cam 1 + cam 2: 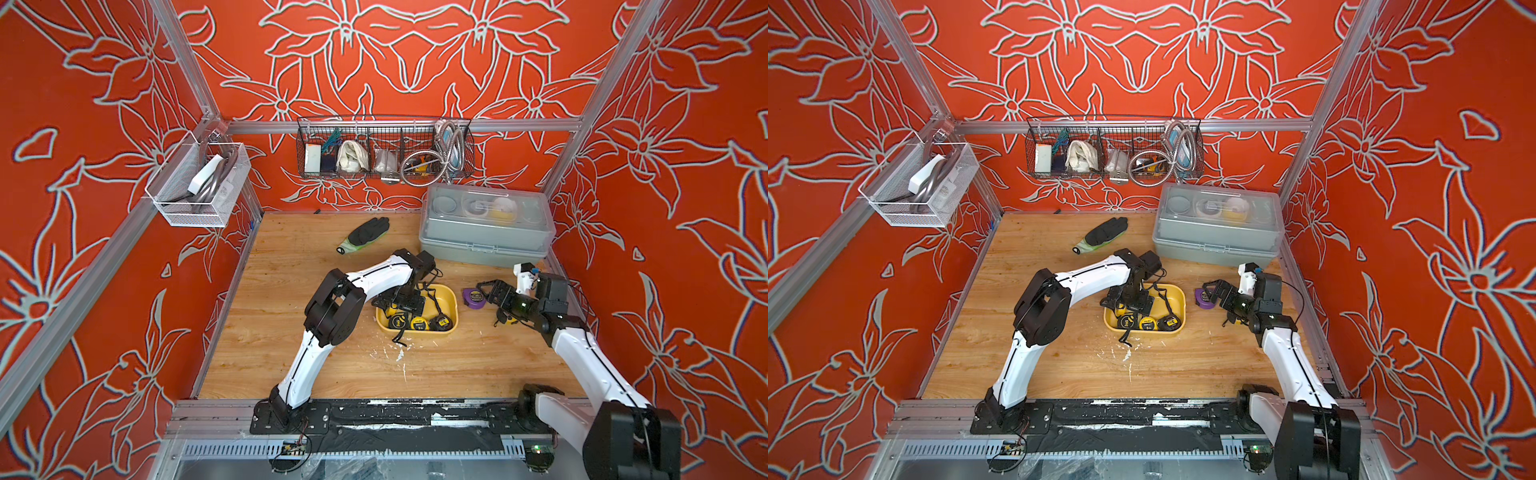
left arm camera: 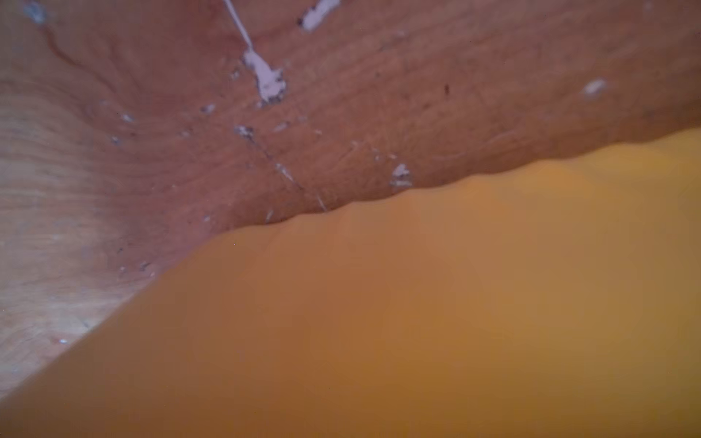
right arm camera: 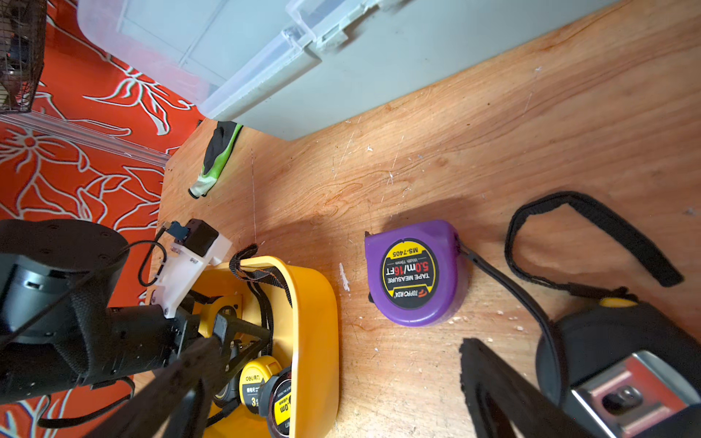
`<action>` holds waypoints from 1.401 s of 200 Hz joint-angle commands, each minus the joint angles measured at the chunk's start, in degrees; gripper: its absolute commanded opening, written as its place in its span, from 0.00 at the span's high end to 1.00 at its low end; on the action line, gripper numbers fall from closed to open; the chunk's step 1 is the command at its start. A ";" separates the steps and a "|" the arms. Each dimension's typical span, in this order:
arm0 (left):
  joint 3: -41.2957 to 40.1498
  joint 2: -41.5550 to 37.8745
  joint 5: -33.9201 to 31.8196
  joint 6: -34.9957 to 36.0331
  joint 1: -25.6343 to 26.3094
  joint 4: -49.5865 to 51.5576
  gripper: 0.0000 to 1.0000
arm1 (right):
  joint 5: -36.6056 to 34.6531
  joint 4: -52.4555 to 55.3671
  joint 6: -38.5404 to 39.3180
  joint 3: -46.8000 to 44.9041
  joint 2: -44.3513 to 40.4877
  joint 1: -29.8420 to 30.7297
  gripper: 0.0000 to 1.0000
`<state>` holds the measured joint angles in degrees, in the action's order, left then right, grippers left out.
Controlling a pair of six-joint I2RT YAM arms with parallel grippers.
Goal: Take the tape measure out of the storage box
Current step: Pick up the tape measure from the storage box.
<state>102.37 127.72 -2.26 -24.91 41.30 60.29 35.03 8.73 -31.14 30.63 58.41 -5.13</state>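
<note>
The left hand (image 1: pixel 400 305) reaches down into the yellow storage box (image 1: pixel 452 300), jaws wide, where black-and-yellow tape measures (image 1: pixel 417 323) lie. The right hand (image 3: pixel 341 347) hangs wide and empty over the wooden surface (image 1: pixel 332 365), near a purple tape measure (image 3: pixel 415 273) just outside the box.

Left arm (image 1: pixel 376 277) folds hard at the elbow, wrist pitched steeply down, the left gripper (image 1: pixel 401 305) sunk low with its jaws spread wide. Right arm (image 1: pixel 582 353) stretches forward, the right gripper (image 1: pixel 488 303) held low and nearly level, jaws gaping, aimed toward the left gripper.
</note>
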 commanded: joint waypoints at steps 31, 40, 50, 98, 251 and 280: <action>5.72 5.27 2.25 2.67 0.93 2.04 0.01 | 1.05 0.80 0.20 -0.45 -0.40 0.18 0.00; 6.45 5.50 2.09 3.00 1.06 2.44 0.04 | 1.01 0.88 0.20 -0.33 -0.49 0.20 0.00; 6.16 5.12 2.04 3.54 1.15 2.42 0.10 | 0.92 1.20 0.28 -0.35 -0.75 0.14 0.00; 0.31 3.24 -0.99 5.23 1.15 1.54 0.14 | 0.35 2.13 0.20 -1.02 -2.20 0.17 0.00; -2.96 -1.48 2.21 8.98 -0.25 -4.98 0.54 | 4.95 4.04 1.96 -0.59 -2.29 0.26 0.00; -3.05 -6.70 1.52 11.99 -0.23 -4.10 0.56 | 10.66 4.49 2.77 0.54 -3.40 0.55 0.00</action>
<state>100.07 126.08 -0.30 -16.67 41.23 54.24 39.81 11.84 -30.02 30.22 56.18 -5.08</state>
